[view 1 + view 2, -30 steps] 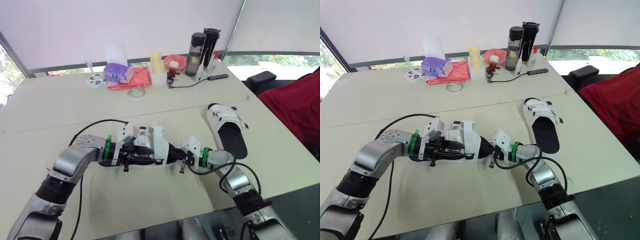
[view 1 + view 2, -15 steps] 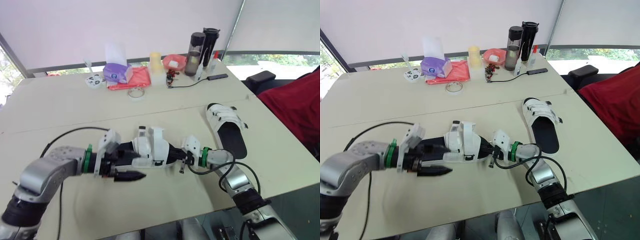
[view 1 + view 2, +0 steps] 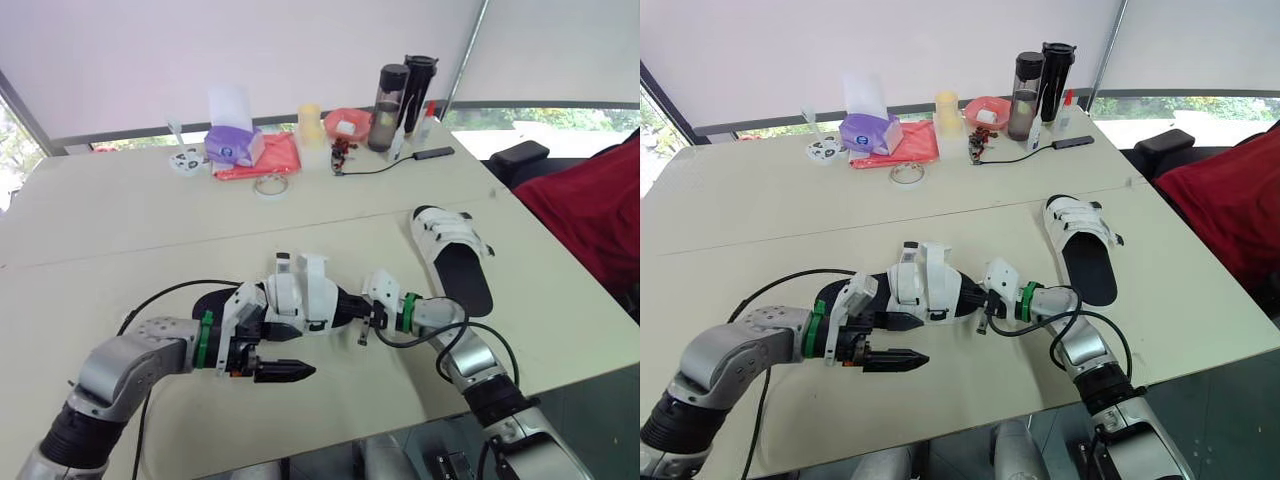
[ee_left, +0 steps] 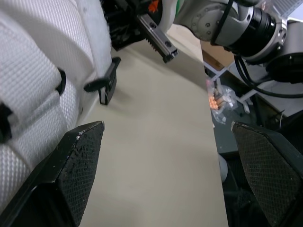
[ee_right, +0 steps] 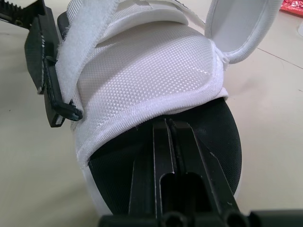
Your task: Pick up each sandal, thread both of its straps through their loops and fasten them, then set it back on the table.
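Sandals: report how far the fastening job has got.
Done, apparently: the far sandal lies flat on the table with both straps closed across it. In hand: the near sandal, its straps standing loose. The right gripper rests shut on its insole, while the left gripper hangs open and empty beside it. Left: thread and fasten both straps.

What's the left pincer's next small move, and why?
Probably slide the open left pincer right to pinch the end of the strap nearer the right pincer. Both straps on the sandal stand loose, and the right pincer, shut, lies on its footbed.
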Action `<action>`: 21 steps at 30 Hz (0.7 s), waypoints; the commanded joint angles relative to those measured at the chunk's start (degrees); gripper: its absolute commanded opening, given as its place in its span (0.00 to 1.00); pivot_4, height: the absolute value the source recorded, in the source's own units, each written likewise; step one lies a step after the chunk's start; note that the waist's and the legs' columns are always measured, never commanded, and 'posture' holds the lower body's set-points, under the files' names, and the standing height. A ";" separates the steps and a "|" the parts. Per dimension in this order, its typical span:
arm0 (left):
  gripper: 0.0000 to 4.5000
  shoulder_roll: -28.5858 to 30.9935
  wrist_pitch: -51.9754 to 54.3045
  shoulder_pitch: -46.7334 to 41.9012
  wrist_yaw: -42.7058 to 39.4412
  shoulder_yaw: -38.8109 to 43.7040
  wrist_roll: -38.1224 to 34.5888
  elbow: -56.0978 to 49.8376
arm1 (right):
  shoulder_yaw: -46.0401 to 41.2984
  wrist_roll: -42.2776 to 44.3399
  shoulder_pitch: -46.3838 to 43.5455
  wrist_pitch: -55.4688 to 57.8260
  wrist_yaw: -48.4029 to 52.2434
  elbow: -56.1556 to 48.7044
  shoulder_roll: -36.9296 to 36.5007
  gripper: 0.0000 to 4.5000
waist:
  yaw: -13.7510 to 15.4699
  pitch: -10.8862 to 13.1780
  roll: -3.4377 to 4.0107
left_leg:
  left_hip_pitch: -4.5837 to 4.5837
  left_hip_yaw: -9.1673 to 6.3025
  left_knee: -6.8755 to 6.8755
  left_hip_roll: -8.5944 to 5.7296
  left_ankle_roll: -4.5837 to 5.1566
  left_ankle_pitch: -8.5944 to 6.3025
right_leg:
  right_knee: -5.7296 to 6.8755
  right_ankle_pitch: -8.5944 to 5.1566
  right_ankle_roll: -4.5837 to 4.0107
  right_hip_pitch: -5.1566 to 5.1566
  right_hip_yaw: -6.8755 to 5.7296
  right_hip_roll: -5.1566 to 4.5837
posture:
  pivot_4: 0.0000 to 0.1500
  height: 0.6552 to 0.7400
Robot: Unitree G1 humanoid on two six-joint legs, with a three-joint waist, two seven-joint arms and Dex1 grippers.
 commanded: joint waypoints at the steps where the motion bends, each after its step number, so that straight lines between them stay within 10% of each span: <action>1: 0.99 -1.44 -0.91 -1.28 0.32 -1.31 0.50 0.95 | 2.13 -3.51 1.61 2.37 -0.32 4.07 -0.49 0.00 | 0.04 -0.01 0.00 | 0.00 0.01 0.00 0.00 0.01 0.01 | 0.00 0.00 0.00 0.01 -0.01 0.02 | 1.00 1.00; 21: 0.99 -8.00 1.71 -0.95 9.10 1.28 -0.78 2.76 | 2.23 -3.47 3.15 3.23 -0.88 1.93 -1.14 0.00 | 0.45 -0.01 0.00 | 0.07 0.00 0.06 -0.05 -0.02 -0.01 | -0.01 -0.01 0.02 0.16 -0.04 0.01 | 1.00 1.00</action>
